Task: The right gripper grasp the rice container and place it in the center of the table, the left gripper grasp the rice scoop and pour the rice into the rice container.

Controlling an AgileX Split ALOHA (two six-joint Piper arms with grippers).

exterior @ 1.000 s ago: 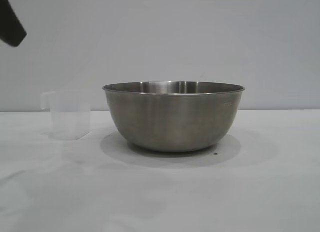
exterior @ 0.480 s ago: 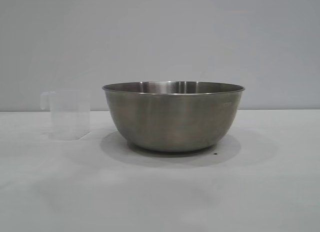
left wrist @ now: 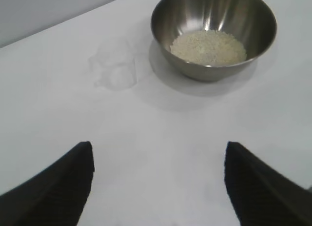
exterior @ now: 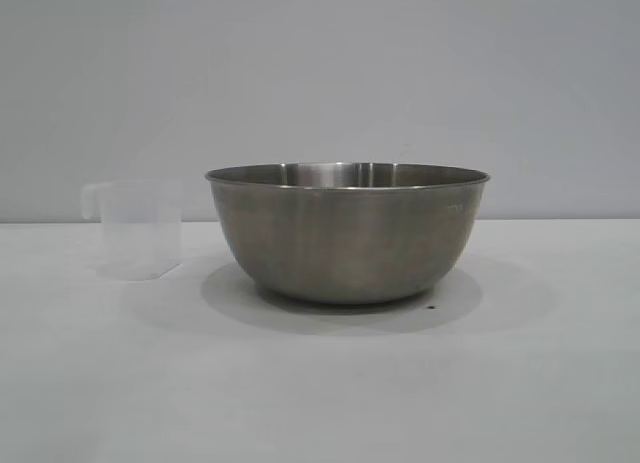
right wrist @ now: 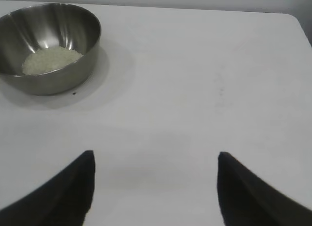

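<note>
Steel bowl with rice in the middle of the white surface, empty plastic cup just beside it.

One bowl (exterior: 347, 233), round, brushed grey steel with a thin rim, stands upright near the centre of the surface (exterior: 320, 383); one small translucent cup (exterior: 140, 228) with a loop handle stands upright just beside it on the left arm's side, not touching. The level outside view shows only the bowl's wall, while both wrist views look in and show one flat heap of off-white rice (left wrist: 208, 47) on its bottom. The cup looks empty in the left wrist view, faint against the white. A tiny dark speck (exterior: 431, 306) lies by the bowl's base. The left pincer (left wrist: 158, 187) and the right pincer (right wrist: 155, 187), each with two black tapering fingers, hang spread wide, holding nothing, well apart from both things.
</note>
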